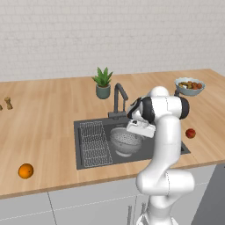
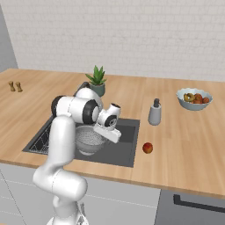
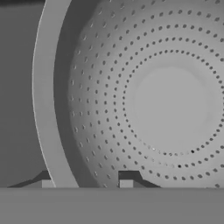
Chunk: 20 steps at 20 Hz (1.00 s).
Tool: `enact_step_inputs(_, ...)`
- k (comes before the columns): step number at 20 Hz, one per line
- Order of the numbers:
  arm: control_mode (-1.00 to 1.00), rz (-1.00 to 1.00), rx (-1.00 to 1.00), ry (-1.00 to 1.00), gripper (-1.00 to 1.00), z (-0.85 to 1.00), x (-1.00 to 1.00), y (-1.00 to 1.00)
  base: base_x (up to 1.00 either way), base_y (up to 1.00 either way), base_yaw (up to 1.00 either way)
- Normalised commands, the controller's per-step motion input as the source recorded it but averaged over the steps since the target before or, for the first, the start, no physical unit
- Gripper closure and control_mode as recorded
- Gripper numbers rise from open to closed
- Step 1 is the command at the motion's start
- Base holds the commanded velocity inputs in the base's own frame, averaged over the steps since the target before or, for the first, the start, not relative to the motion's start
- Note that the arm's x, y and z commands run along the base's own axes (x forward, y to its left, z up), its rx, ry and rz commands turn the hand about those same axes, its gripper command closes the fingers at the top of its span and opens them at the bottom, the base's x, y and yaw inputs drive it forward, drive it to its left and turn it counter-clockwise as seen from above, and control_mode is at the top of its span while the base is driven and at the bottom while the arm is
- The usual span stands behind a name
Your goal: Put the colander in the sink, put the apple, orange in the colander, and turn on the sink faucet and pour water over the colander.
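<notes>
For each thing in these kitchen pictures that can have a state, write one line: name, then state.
colander: upright in the sink, empty
gripper: fingers straddle the colander's rim
sink faucet: no water running
apple: on the counter, right of sink
orange: on the counter, left of sink

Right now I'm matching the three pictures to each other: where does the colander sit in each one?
Left base view: colander in the sink, right of the wire rack, below the faucet.
Right base view: left of centre, partly behind the arm.
Hand view: its perforated inside at the right, rim at the left.
Shared landmark: the sink.
</notes>
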Motion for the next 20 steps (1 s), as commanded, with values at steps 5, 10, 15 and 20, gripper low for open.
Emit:
enact_step_inputs(5, -1.00, -0.02, -0.16, -0.13, 1.00, -0.22, -0.53, 0.09, 0.00, 0.00, 0.00)
enact_step_inputs(10, -1.00, 0.00, -0.07, -0.11, 1.00, -0.08, -0.68, 0.04, 0.00, 0.00, 0.00)
enact_step_inputs(15, -1.00, 0.00, 0.00, -0.07, 1.00, -0.02, -0.70, 0.00, 0.00, 0.00, 0.00)
enact_step_inputs(20, -1.00, 0.00, 0.00, -0.03, 1.00, 0.06, -0.47, -0.02, 0.00, 0.00, 0.00)
